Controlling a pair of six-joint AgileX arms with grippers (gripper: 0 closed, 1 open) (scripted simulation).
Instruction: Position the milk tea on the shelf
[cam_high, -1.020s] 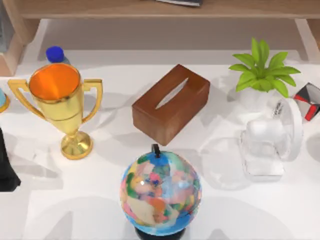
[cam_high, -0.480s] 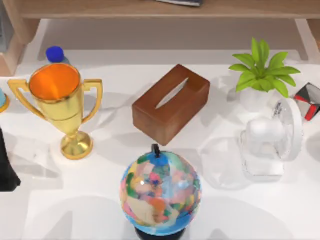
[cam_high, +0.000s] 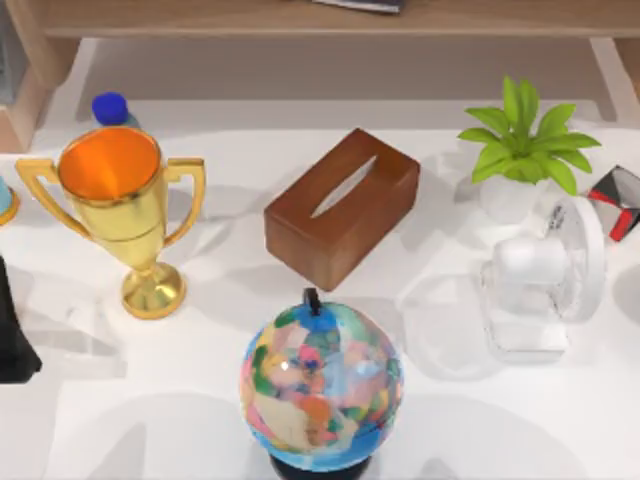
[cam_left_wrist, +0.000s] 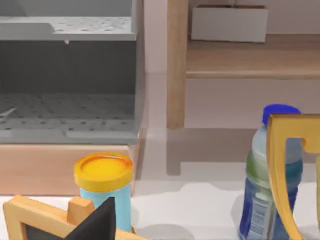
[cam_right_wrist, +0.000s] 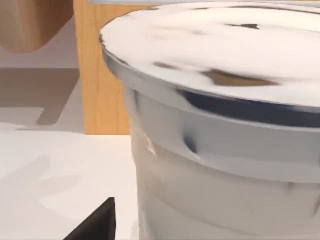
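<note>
A white cup with a wide sealed lid, which I take for the milk tea (cam_right_wrist: 225, 165), stands on the white table very close to my right wrist camera. One dark finger (cam_right_wrist: 95, 225) of the right gripper shows just beside it. Behind the cup rises the shelf's tan wooden upright (cam_right_wrist: 100, 75). The shelf's long board (cam_high: 300, 18) runs along the back of the table. My left arm (cam_high: 12, 330) sits at the table's left edge, one dark finger (cam_left_wrist: 100, 220) showing.
A gold trophy (cam_high: 120, 200), a blue-capped bottle (cam_high: 110, 108), a brown tissue box (cam_high: 340, 205), a globe (cam_high: 320, 385), a potted plant (cam_high: 525, 145), a white fan (cam_high: 540, 280) and a red-black cube (cam_high: 620, 200) crowd the table. A yellow-lidded light-blue cup (cam_left_wrist: 103, 182) stands far left.
</note>
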